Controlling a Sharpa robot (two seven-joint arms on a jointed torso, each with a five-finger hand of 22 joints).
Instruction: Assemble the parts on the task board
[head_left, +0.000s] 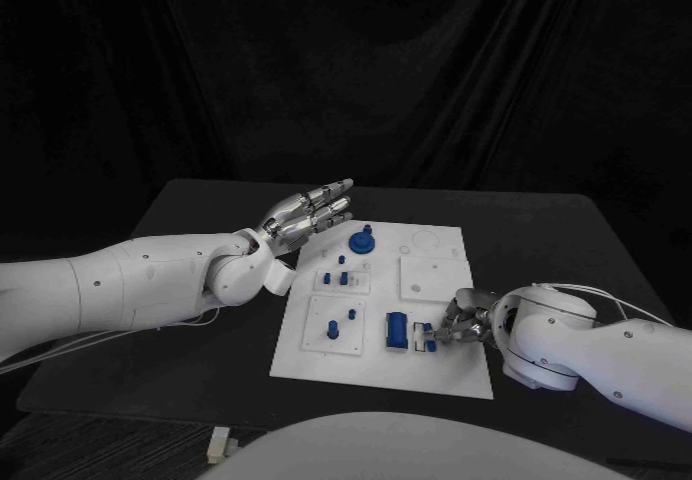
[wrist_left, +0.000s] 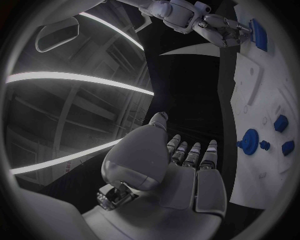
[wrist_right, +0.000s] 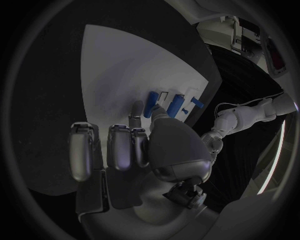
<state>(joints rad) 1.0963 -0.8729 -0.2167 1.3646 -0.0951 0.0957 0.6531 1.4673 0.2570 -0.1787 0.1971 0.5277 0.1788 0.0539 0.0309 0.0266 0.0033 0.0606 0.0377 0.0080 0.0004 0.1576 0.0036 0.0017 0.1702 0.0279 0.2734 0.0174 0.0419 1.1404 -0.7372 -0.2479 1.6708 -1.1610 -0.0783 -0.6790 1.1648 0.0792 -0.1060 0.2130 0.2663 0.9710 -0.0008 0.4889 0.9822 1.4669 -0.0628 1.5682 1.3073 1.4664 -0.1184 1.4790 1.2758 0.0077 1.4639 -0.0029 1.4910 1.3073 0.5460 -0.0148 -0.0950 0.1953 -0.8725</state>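
We see the task board (head_left: 433, 375), a white plate, lying in the middle of the black table (head_left: 173, 330), with blue parts spread over it. A tall blue block (head_left: 395, 331) stands near the board's edge closest to the robot, and just beside it sits a small blue and white piece (head_left: 427, 338), right at the fingertips of our right hand (head_left: 464, 322). In the right wrist view that hand's fingertips (wrist_right: 137, 108) reach to the small blue piece beside a white slot; one finger appears to touch the piece, but we cannot tell whether anything is pinched. Its other fingers lie bent over the white plate.

Further from the right hand, toward the left hand, a raised white square carries two blue pegs (head_left: 333, 327), and beyond it another square holds several small blue pegs (head_left: 340, 276). A round blue knob (head_left: 362, 241) stands at the board's far end, just beside our left hand (head_left: 306, 215).

The left hand hovers above the board's far left corner, apart from it, fingers stretched out straight and side by side, palm bare, holding nothing. In the left wrist view the knob (wrist_left: 250, 140) lies off to the side of those extended fingers (wrist_left: 189, 152), not touching them.

A small pale object (head_left: 219, 444) lies off the table, below its near edge, well apart from both hands.
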